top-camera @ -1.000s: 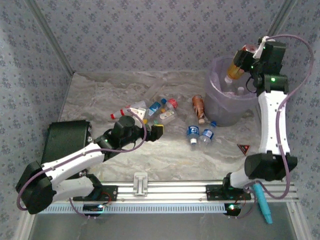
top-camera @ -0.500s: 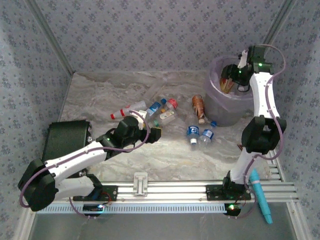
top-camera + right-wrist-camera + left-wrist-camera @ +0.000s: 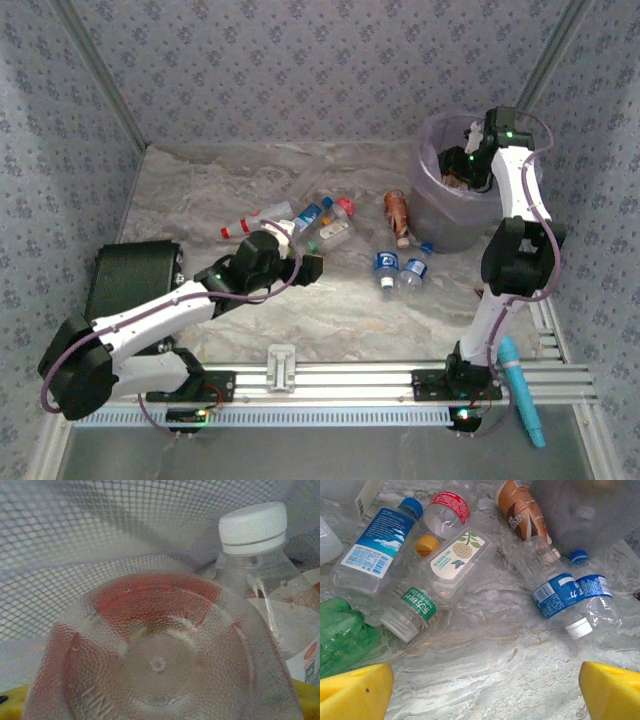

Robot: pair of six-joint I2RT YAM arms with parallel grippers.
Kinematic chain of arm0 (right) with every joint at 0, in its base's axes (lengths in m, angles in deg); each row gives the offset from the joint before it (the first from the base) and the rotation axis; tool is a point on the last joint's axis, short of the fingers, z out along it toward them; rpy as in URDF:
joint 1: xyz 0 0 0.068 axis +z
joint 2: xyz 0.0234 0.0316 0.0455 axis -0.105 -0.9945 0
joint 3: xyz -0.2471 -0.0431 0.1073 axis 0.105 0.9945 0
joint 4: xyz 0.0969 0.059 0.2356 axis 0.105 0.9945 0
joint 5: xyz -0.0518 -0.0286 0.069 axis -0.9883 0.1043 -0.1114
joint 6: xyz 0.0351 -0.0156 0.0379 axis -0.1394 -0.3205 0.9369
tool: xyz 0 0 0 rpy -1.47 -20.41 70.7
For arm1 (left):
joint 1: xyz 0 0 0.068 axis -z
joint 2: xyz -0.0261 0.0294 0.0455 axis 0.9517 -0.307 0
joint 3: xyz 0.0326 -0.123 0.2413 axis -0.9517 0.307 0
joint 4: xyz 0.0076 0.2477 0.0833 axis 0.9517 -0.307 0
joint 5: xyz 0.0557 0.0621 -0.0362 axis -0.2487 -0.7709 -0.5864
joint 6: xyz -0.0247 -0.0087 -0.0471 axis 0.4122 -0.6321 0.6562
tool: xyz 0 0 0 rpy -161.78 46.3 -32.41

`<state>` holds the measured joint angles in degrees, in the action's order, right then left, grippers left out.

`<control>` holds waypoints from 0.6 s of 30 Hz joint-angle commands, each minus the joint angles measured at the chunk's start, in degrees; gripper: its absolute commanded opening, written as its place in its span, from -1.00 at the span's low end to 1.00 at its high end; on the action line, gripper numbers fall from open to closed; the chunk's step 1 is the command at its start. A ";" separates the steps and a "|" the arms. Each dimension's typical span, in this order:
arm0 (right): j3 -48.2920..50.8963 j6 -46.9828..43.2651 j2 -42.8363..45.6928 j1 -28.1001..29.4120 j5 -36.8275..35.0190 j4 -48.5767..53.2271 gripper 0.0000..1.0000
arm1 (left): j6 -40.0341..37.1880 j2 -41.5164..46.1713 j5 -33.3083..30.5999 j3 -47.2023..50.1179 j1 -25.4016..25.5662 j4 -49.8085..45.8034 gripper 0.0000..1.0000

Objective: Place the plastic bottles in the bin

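Several plastic bottles lie loose on the marble table (image 3: 300, 310): a blue-labelled one (image 3: 375, 545), a red-labelled one (image 3: 447, 510), a green-labelled one (image 3: 412, 607), a crushed green one (image 3: 342, 635), a brown one (image 3: 520, 510) (image 3: 398, 212), and two with blue bands (image 3: 555, 592) (image 3: 387, 268) (image 3: 413, 268). My left gripper (image 3: 485, 700) (image 3: 312, 264) hovers open just in front of them, its yellow fingertips (image 3: 355, 692) wide apart over bare table. My right gripper (image 3: 452, 175) is down inside the bin (image 3: 440, 225), shut on a clear reddish bottle (image 3: 160, 665) whose base faces the camera. A white-capped bottle (image 3: 255, 527) lies in the bin beside it.
A black case (image 3: 135, 280) sits at the left edge beside the left arm. A teal pen-like tool (image 3: 522, 390) lies by the right arm's base. The bin's mesh wall (image 3: 100, 540) closes in around the right gripper. Patterned walls enclose the table.
The right arm has lowered its bottle from above the bin's rim down into the bin. The left gripper has edged slightly forward and stayed open.
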<state>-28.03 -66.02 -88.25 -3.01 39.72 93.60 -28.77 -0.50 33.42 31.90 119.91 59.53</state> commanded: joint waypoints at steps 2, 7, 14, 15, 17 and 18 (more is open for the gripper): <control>0.76 -0.55 -1.36 -0.10 1.90 0.56 0.29 | -0.51 -0.18 -1.00 -2.14 0.39 -0.69 0.90; -0.43 -1.03 -1.34 -0.06 2.07 1.42 0.58 | -0.43 -0.22 -1.00 -1.84 0.46 -0.43 0.90; -3.66 -2.04 0.93 -0.10 0.76 4.99 0.71 | -0.52 -1.26 -0.96 -1.98 0.39 0.10 0.91; -3.88 -2.14 1.69 -0.11 0.23 5.31 0.72 | -0.58 -1.53 -0.81 -2.21 0.45 0.00 0.92; -4.46 -2.40 3.69 -0.28 -0.96 6.55 0.79 | -1.15 -2.11 -0.68 -3.06 0.40 -0.98 0.93; -4.79 -2.31 4.67 -0.36 -1.59 7.08 0.81 | -1.52 -2.31 -1.08 -3.59 0.41 -1.97 0.94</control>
<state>-30.23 -67.29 -87.82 -3.06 39.81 96.81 -29.03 -2.31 33.22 31.68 119.91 59.07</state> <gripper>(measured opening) 0.896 0.967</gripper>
